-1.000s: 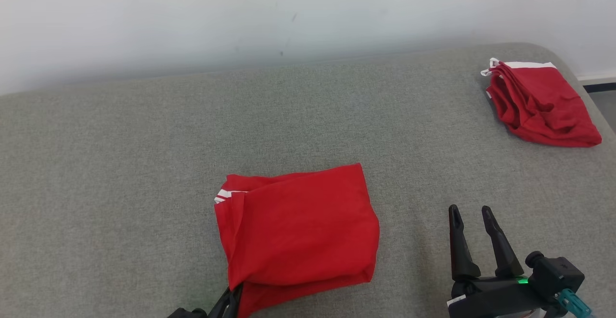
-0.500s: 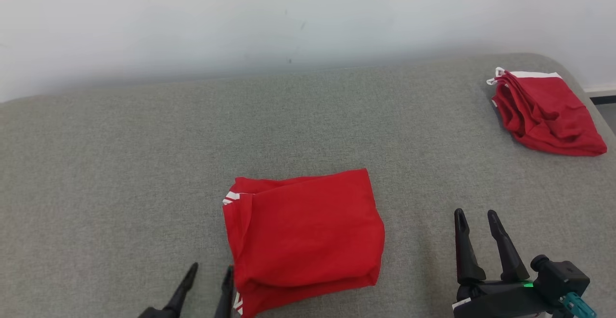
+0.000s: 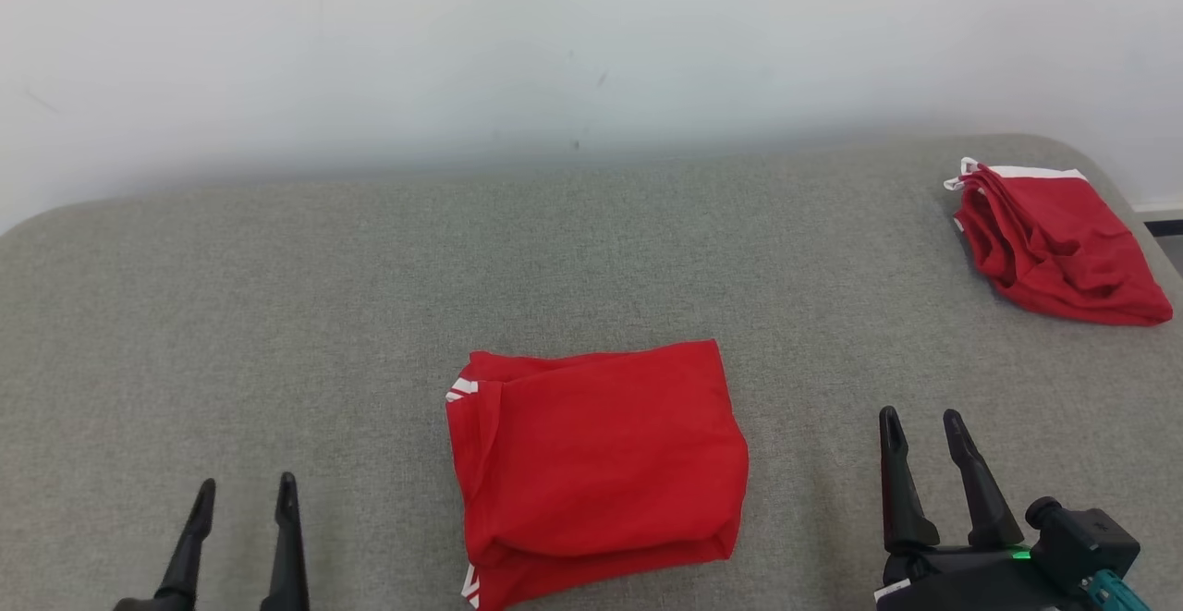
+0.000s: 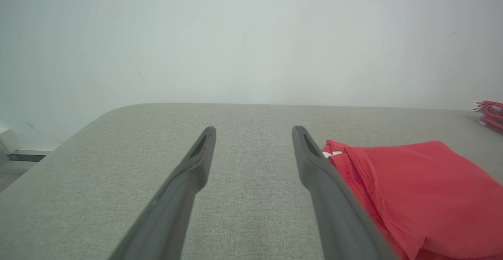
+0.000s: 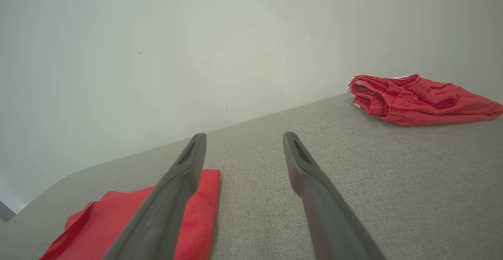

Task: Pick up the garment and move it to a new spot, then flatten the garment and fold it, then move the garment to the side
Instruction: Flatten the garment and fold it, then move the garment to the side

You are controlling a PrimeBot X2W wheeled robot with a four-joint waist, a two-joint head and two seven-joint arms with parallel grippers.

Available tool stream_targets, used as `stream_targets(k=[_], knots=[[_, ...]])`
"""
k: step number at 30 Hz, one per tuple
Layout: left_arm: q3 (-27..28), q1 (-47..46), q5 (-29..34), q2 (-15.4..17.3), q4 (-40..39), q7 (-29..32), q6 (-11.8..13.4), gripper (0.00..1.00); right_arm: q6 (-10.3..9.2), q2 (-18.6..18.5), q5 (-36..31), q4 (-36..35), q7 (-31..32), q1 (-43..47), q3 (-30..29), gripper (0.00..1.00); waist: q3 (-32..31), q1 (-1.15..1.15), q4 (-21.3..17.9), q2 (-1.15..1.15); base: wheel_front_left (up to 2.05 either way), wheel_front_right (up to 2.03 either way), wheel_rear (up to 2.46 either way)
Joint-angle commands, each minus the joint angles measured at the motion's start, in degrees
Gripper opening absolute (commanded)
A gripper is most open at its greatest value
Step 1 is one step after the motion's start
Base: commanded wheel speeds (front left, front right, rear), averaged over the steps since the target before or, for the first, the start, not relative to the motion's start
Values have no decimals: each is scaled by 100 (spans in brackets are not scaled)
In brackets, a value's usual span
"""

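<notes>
The left gripper (image 3: 246, 484) has its two long dark fingers spread wide and holds nothing. It is at the near edge of the grey fabric-covered surface (image 3: 277, 315), toward the left, apart from the folded red garment with white trim (image 3: 601, 463). The right gripper (image 3: 920, 414) is spread equally wide and is also empty. It is at the near edge on the other side of that garment and does not touch it. The garment lies as a compact rectangle near the middle of the near edge, between the two grippers. A second, crumpled red garment with a white band (image 3: 1054, 241) lies at the far right corner.

The left wrist view shows the folded garment just beside that gripper's right finger, and the rounded far left corner of the surface against the pale wall (image 4: 235, 35). The right wrist view shows the crumpled garment from the side, with its layered folds.
</notes>
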Motion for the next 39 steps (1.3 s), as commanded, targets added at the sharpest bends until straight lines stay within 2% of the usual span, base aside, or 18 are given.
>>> stream_targets(k=[1,13,39], knots=[[104,112,52,-35,-56,-16,15,100,-17,-11,-61,-7,1,79,-10,100,-38,0,14,0,0,0,0],[425,227,356,-139,-95,-16,-9,100,-17,-25,-129,17,1,178,-44,100,-143,0,82,0,0,0,0],[389,132,679,-253,100,-16,-28,100,-17,-56,-566,394,1,46,380,100,-163,0,152,0,0,0,0]])
